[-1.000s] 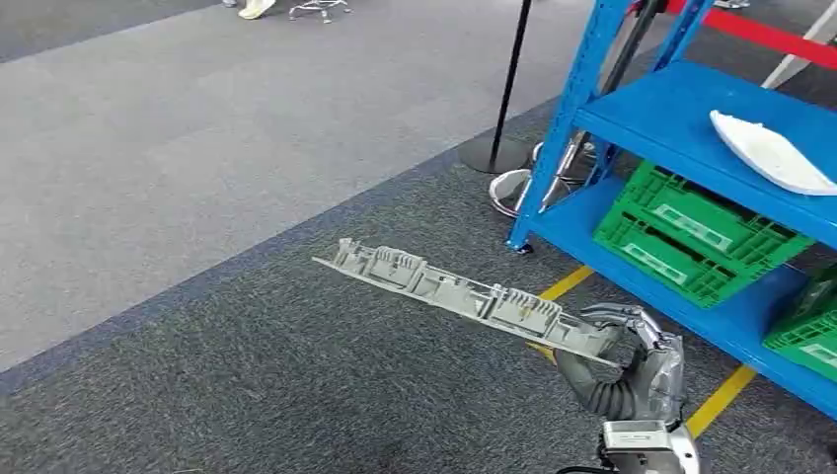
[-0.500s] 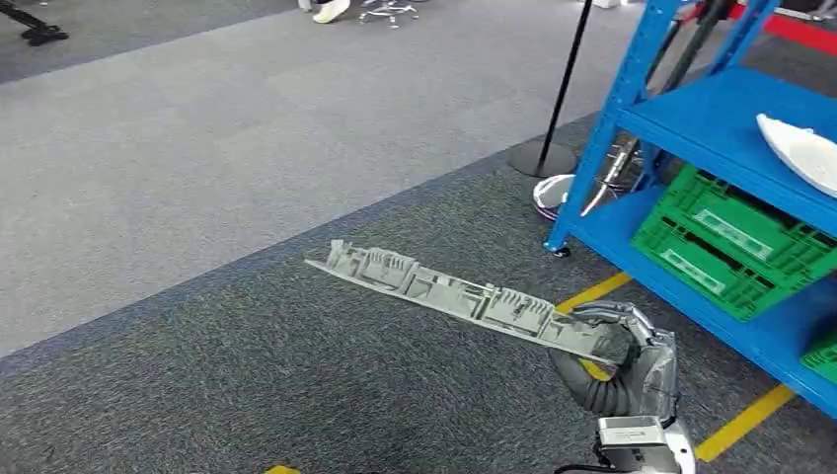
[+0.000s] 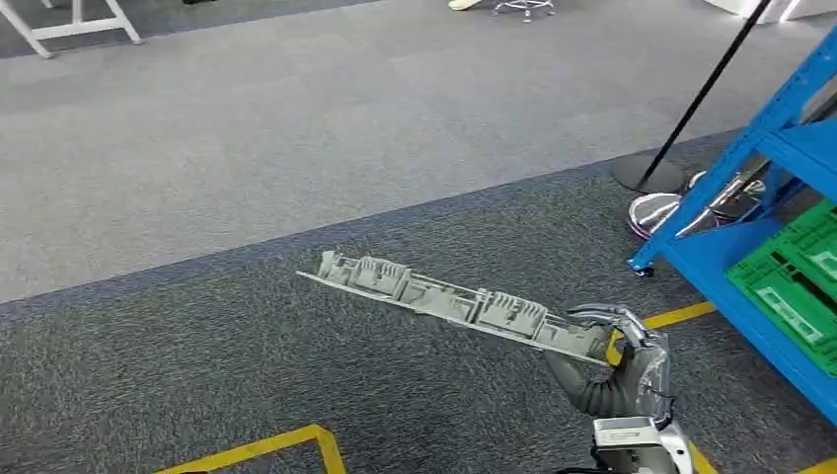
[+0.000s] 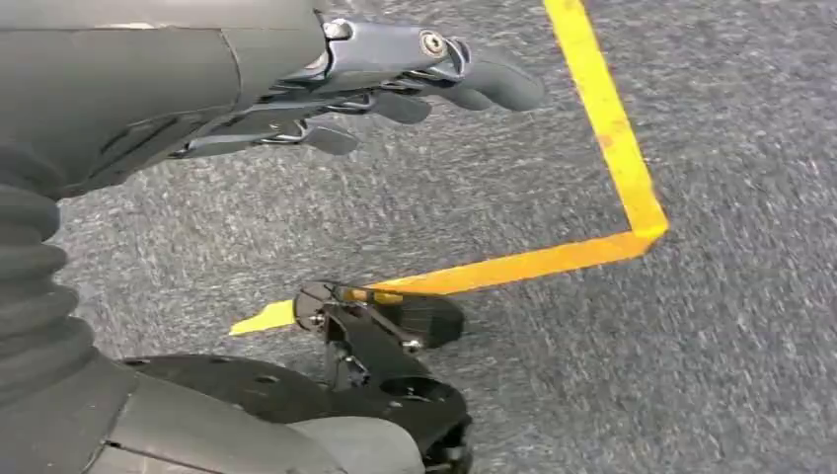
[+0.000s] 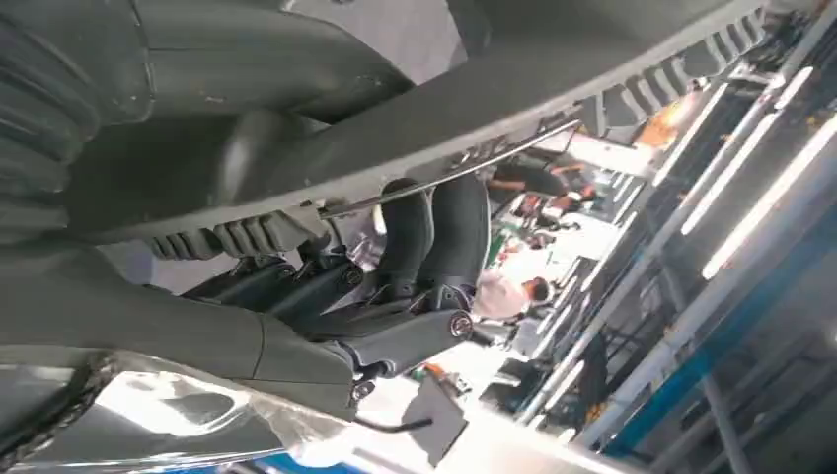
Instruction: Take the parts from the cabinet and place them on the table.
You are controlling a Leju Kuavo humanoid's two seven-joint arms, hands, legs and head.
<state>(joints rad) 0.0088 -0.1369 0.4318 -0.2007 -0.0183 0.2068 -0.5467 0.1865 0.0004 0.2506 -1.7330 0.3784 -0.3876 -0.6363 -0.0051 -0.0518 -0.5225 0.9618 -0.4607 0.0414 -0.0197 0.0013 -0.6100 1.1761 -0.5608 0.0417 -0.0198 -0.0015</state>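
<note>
A long grey ribbed plastic part [image 3: 444,304] is held level above the dark carpet, with my right hand [image 3: 612,365] gripping its near end at the lower right of the head view. In the right wrist view the same part [image 5: 553,89] crosses the picture, with the fingers [image 5: 434,232] curled around its edge. My left hand [image 4: 395,84] hangs over the carpet with its fingers apart and nothing in it. The blue cabinet [image 3: 790,168] stands at the right edge, with green crates [image 3: 795,286] on its low shelf.
Yellow floor tape [image 3: 266,446] marks a corner on the dark carpet near my feet, and another strip [image 3: 676,316] runs toward the cabinet. A black stanchion pole with a round base [image 3: 646,173] stands beside the cabinet. White table legs [image 3: 69,25] show at the far left.
The whole picture has shifted right, so the camera has turned left: the cabinet slid to the right edge and its white part left the picture. My right hand still holds the grey part.
</note>
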